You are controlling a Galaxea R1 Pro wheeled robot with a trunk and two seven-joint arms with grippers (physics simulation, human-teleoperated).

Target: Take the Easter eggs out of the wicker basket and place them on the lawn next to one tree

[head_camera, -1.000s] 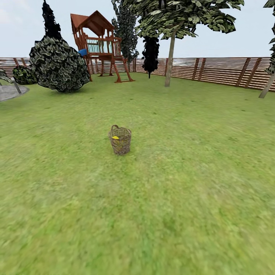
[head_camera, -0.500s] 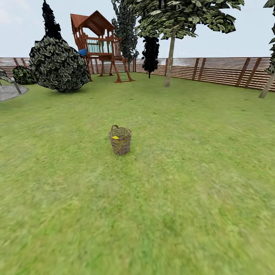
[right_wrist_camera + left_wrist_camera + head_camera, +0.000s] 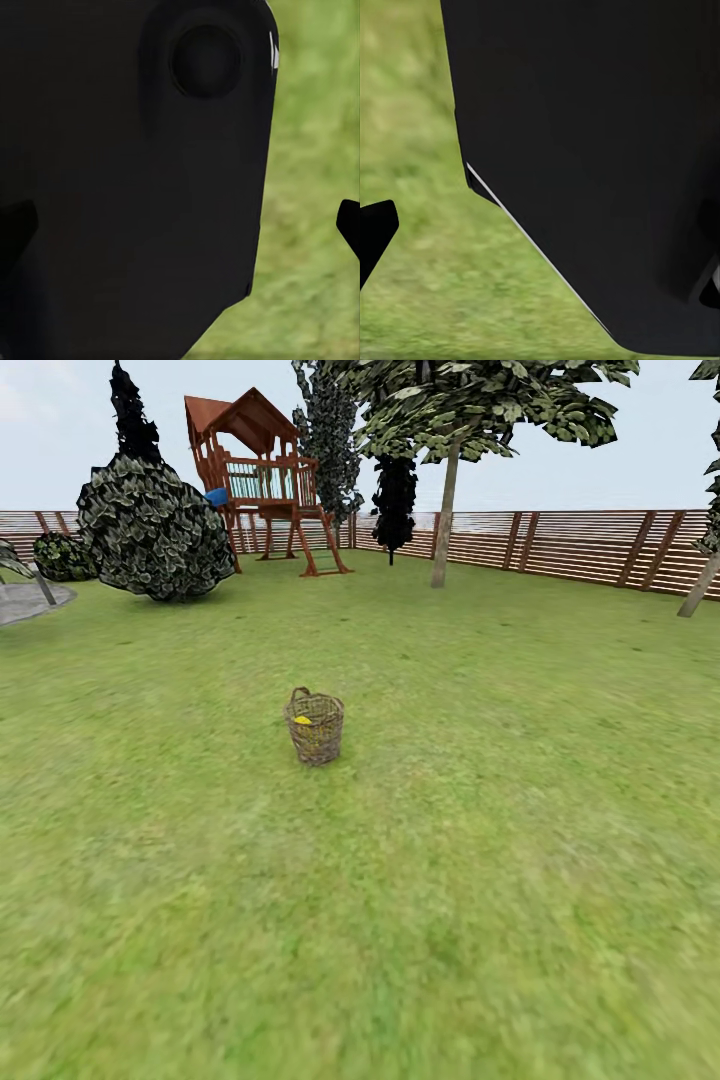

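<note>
Pincers first: in the left wrist view a large black body sits close to the lens, with one dark fingertip (image 3: pixel 375 229) poking in at the left edge over blurred grass; whether the left pincer is apart or together cannot be told. Right wrist view much the same: black housing with a round recess at upper centre, a dark fingertip (image 3: pixel 349 225) at the right edge, green lawn behind; state of the right pincer likewise cannot be told.

Head view gives what the wrist views lack. Wicker basket (image 3: pixel 316 728) stands upright on the lawn (image 3: pixel 500 840), slightly left of frame centre, handle loop at its far rim. A patch of yellow, one Easter egg (image 3: pixel 302 720), shows inside near the rim; how many eggs lie within cannot be counted.

Further out: tree (image 3: pixel 445 520) with pale trunk at upper centre, well apart from the basket, just before the slatted fence (image 3: pixel 580 545). Wooden play set (image 3: pixel 262 480) upper left, round dark bush (image 3: pixel 152 530) beside it.
</note>
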